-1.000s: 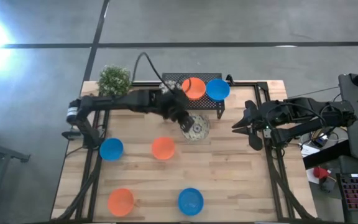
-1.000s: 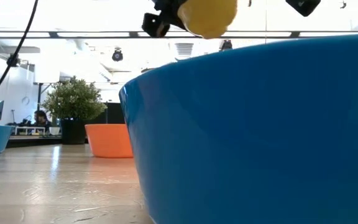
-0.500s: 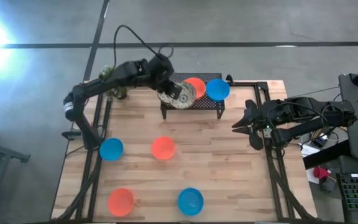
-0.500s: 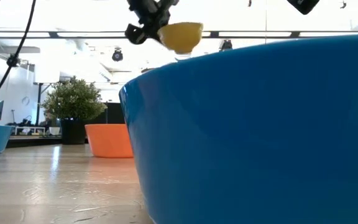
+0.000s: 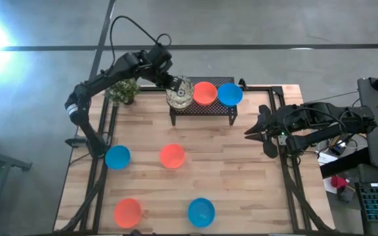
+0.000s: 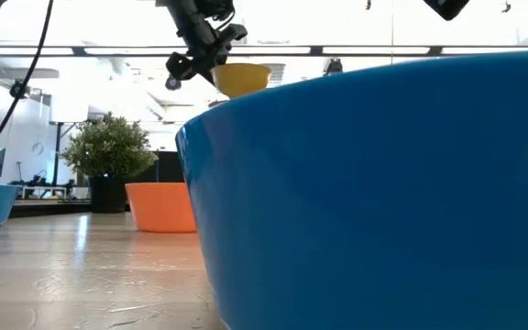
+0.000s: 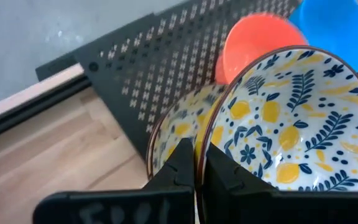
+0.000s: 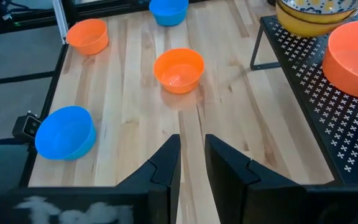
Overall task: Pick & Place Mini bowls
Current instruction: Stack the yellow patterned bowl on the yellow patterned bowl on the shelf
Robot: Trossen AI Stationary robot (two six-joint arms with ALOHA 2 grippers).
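Observation:
My left gripper (image 5: 173,86) is shut on a cream bowl with a dark leaf and yellow lemon pattern (image 5: 180,94), over the left end of the black mesh rack (image 5: 202,110). In the left wrist view a second patterned bowl (image 7: 178,127) sits on the rack (image 7: 166,56) right under the held bowl (image 7: 291,118). An orange bowl (image 5: 205,92) and a blue bowl (image 5: 229,94) stand on the rack beside them. Two blue bowls (image 5: 117,157) (image 5: 201,212) and two orange bowls (image 5: 172,156) (image 5: 128,212) stand on the table. My right gripper (image 5: 258,129) waits open at the table's right edge. My left gripper pinches the patterned bowl's rim (image 7: 201,144), one finger (image 7: 232,183) inside the bowl and one finger (image 7: 180,167) outside. It comes from the rack's left side, slanting down. The bowl is tilted over the second patterned bowl; whether the two touch, I cannot tell.
A small green potted plant (image 5: 125,90) stands at the table's far left corner, close under the left arm. In the low view a blue bowl (image 6: 374,192) fills the foreground and hides the rack. The right wrist view shows open wood (image 8: 135,93) between the bowls.
My left gripper has carried the patterned bowl from above the table in front of the rack toward the far edge and a little left. It now holds it over the rack's left end, above the other patterned bowl. The arm has swung round; its grip has stayed shut.

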